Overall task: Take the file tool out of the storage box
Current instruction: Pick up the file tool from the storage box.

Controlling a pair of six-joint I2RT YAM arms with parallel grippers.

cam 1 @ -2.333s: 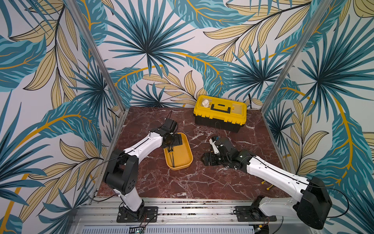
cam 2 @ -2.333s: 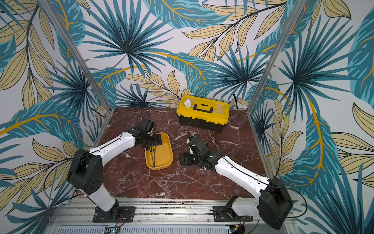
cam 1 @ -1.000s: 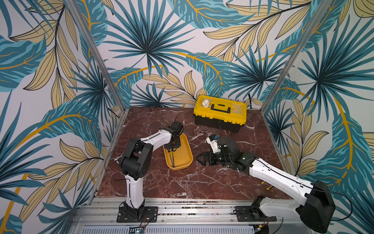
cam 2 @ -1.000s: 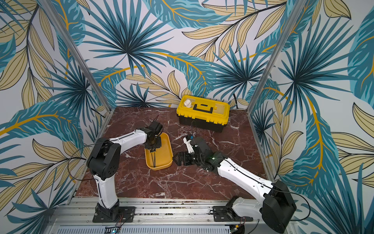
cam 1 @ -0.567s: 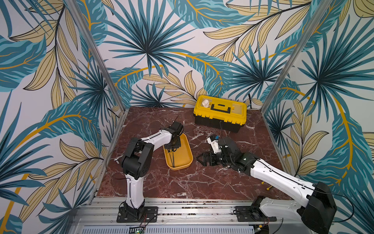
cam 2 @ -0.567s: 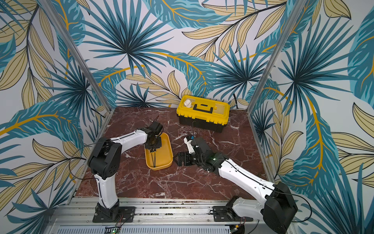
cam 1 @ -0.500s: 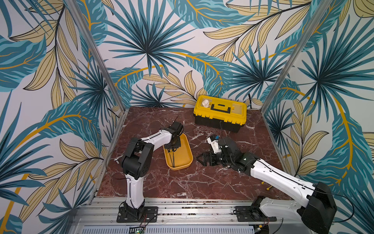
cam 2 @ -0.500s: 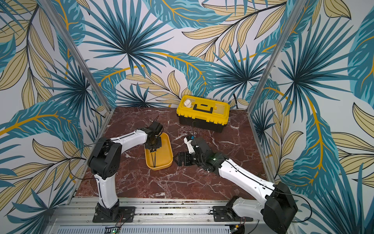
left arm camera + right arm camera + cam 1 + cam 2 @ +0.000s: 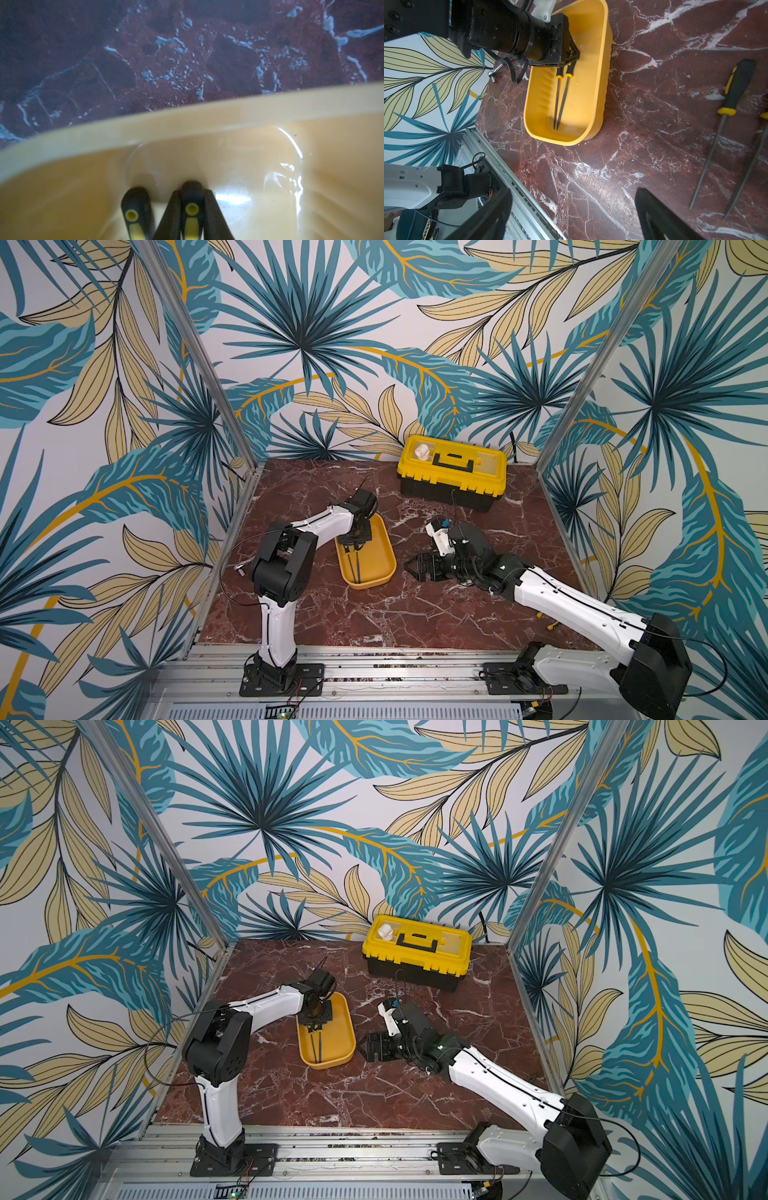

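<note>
File tool (image 9: 191, 212) was clamped by its black-and-yellow handle between the closed fingers (image 9: 212, 218) of the left gripper (image 9: 571, 59), and its shaft was laid inside the storage box (image 9: 376, 560) beside a second file (image 9: 136, 214). That yellow box was set on the marble table (image 9: 374, 622), just left of centre in both top views. To its right, the right gripper (image 9: 409, 567) was kept low with its jaws spread wide around nothing, and a yellow-and-black toolbox (image 9: 452, 470) was placed above it, at the back wall.
</note>
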